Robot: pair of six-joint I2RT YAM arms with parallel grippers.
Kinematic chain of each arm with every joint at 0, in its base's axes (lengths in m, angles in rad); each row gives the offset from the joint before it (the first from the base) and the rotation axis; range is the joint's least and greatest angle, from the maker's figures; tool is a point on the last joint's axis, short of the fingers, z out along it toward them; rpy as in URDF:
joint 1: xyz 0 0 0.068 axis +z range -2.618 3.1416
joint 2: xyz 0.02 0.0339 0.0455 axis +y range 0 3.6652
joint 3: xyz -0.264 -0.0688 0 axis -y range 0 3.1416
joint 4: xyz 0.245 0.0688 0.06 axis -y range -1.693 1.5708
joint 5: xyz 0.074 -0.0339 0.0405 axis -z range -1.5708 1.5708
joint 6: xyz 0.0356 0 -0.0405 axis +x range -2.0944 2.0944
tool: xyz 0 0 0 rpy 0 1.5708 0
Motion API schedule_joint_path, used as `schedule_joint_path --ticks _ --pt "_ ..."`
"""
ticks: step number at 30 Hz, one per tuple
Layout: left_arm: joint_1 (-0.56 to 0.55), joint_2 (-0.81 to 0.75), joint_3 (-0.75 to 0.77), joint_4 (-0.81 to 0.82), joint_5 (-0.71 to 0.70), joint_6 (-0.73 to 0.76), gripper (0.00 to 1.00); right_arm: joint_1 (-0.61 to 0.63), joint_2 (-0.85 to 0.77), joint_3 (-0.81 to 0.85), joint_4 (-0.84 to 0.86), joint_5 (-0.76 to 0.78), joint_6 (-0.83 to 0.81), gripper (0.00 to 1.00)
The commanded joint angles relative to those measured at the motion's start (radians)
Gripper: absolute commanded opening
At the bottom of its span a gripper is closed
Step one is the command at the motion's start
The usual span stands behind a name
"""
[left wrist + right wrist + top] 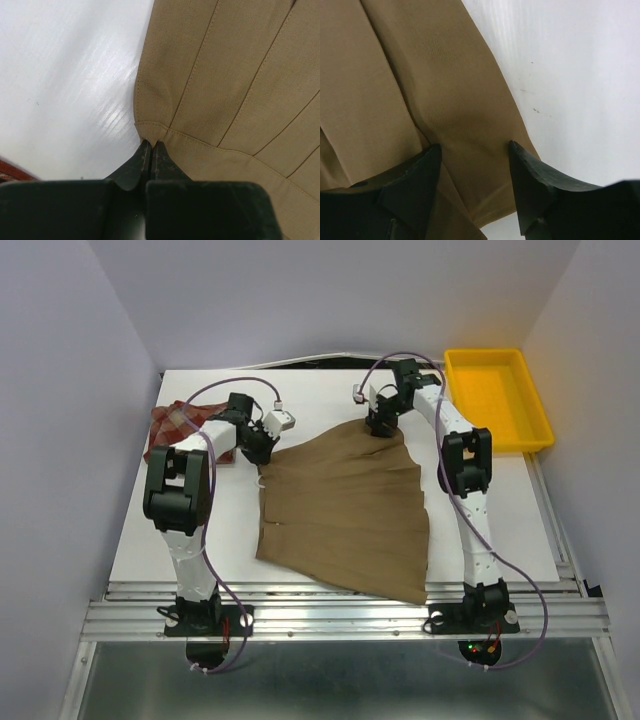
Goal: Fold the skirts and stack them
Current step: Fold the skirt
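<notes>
The tan-brown skirt (345,505) lies spread on the white table (500,520), seamed panels fanning toward the near edge. My left gripper (262,448) is at its upper left corner; in the left wrist view its jaws are closed together on the skirt's corner (150,131). My right gripper (382,426) is at the skirt's far top edge; in the right wrist view its fingers (422,170) stand apart over the skirt's edge (465,115). The red-and-cream plaid skirt (180,422) lies crumpled at the far left, behind the left arm.
A yellow plastic tray (497,398) stands at the far right corner of the table. Purple-white walls enclose the table on three sides. A metal rail runs along the near edge by the arm bases.
</notes>
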Motion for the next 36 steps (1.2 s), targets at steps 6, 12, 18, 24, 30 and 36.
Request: schedule_joint_path --ticks 6,12,18,24,30,36 --pt "0.008 0.002 0.041 -0.035 0.029 -0.019 0.00 0.012 0.173 -0.014 -0.338 0.023 0.030 0.29" --pt "0.028 0.002 0.090 0.021 -0.018 -0.118 0.00 -0.025 0.080 -0.008 -0.058 0.090 0.252 0.01" --pt "0.083 -0.001 0.182 0.122 -0.086 -0.247 0.00 -0.065 0.031 0.103 0.306 0.239 0.412 0.01" --pt "0.103 -0.029 0.253 0.135 -0.096 -0.263 0.00 -0.065 -0.037 0.156 0.554 0.340 0.469 0.01" --pt "0.105 -0.126 0.201 0.119 -0.070 -0.222 0.00 -0.065 -0.184 0.098 0.605 0.296 0.493 0.01" --pt "0.105 -0.260 0.094 0.101 -0.038 -0.234 0.00 -0.054 -0.296 0.064 0.550 0.257 0.434 0.01"
